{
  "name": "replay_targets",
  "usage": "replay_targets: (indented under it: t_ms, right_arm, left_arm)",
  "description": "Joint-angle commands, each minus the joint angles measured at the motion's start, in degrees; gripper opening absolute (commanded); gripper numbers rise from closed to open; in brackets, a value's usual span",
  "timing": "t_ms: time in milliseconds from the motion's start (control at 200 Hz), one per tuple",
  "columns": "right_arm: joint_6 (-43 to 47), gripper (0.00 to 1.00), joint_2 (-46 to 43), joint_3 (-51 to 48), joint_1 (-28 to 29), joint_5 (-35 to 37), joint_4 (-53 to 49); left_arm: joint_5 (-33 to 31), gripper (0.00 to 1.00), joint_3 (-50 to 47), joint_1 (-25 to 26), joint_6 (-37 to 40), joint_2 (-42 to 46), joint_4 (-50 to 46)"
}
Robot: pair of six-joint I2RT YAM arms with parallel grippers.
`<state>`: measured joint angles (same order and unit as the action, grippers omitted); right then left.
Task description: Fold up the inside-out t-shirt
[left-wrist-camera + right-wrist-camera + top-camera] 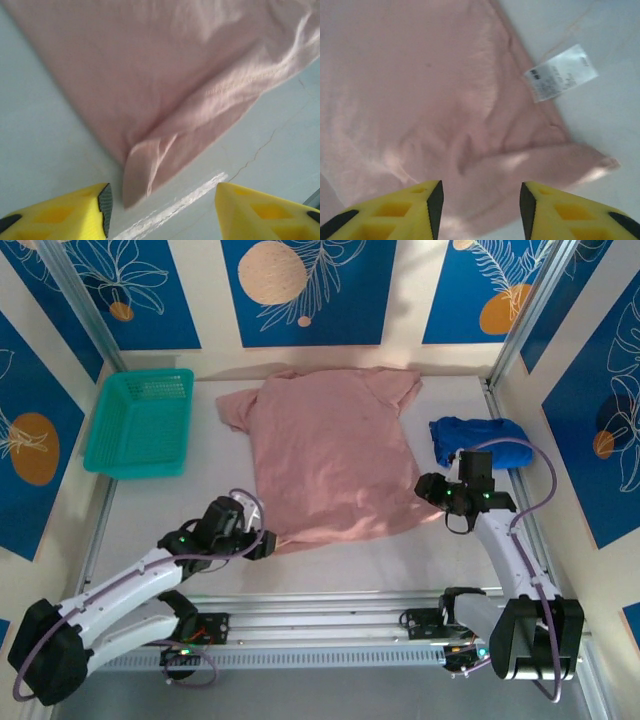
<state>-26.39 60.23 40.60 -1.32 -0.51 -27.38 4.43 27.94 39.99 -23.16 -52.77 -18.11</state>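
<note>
Shirt: soft salmon-pink short-sleeved cloth t-shirt (330, 455) lies spread flat in the middle of the pale grey table (160, 510), collar at the far side, hem at the near side, one sleeve out to each side. Near-left hem corner is curled over on itself in a small roll; near-right corner is rumpled and creased. A white rectangular printed care label (561, 72) sticks out from the side seam near that right corner and lies on the tabletop.

Containers: teal plastic mesh basket (140, 430) sits at the far-left of the table, well apart from the shirt, its mesh floor showing all over. Crumpled royal-blue cloth garment (478, 435) lies loose on the table at the far right, beside the shirt's right edge, not in the basket.

Tools: left gripper (262, 542) sits at the near-left hem corner, yellow fingers (75, 212) apart, the curled corner just beyond them, not pinched. Right gripper (432, 490) sits at the near-right corner, jaws apart above the cloth, gripping nothing.
</note>
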Motion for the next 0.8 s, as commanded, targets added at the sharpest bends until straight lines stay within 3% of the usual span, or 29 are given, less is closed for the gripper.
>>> replay_targets:
  t_ms: [0,180,350,660,795]
  right_arm:
    - [0.1,0.5,0.1,0.5,1.8,-2.7,3.2]
    - [0.2,0.51,2.9,2.7,2.2,-3.2,4.6]
    - [0.7,0.52,2.7,3.7,0.7,-2.3,3.5]
    - [-0.1,0.51,0.0,1.5,-1.3,-3.5,3.6]
    - [-0.3,0.51,-0.3,0.7,-1.4,-4.5,3.9]
  left_arm:
    - [-7.6,0.58,6.0,6.0,5.3,-4.4,5.3]
    - [-6.9,0.56,23.6,18.0,24.2,-30.9,8.0]
    - [-1.3,0.55,36.3,22.2,35.2,-49.0,8.0]
    - [-4.3,0.46,47.5,22.5,40.3,-63.3,5.3]
    - [-4.0,0.34,48.2,21.7,40.0,-65.0,5.4]
